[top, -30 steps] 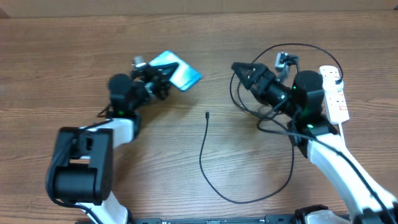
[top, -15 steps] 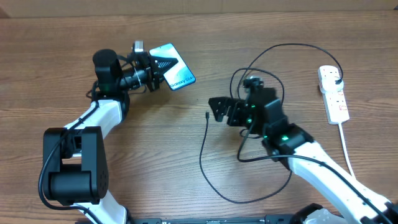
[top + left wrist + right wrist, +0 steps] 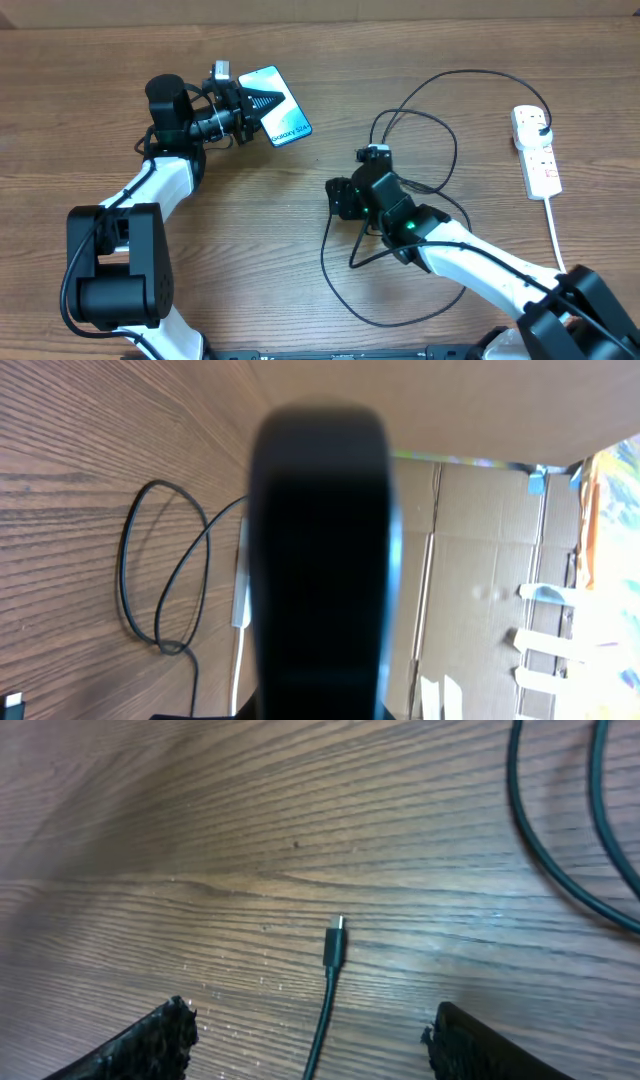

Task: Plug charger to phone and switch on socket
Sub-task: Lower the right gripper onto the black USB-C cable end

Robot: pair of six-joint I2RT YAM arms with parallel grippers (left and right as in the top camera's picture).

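The phone (image 3: 283, 122), its screen lit blue, is held tilted off the table at the back left by my left gripper (image 3: 260, 103), which is shut on it. In the left wrist view the phone's dark edge (image 3: 320, 560) fills the middle. The charger cable (image 3: 345, 300) lies in loops across the middle. Its connector tip (image 3: 332, 184) lies on the table, pointing away. My right gripper (image 3: 338, 198) is open just above the tip. In the right wrist view the tip (image 3: 336, 938) lies between the two spread fingers (image 3: 320, 1042). The white socket strip (image 3: 536, 150) lies at the far right.
More cable loops (image 3: 420, 125) lie behind the right arm and run to the strip's far end; they show in the right wrist view (image 3: 560, 850) and the left wrist view (image 3: 160, 580). The strip's white lead (image 3: 556, 235) trails toward the front. Cardboard boxes (image 3: 480, 560) stand beyond the table.
My right arm has swung left and forward from near the cable loops, and its open gripper now sits over the connector tip. The left gripper keeps the phone, nearly still.
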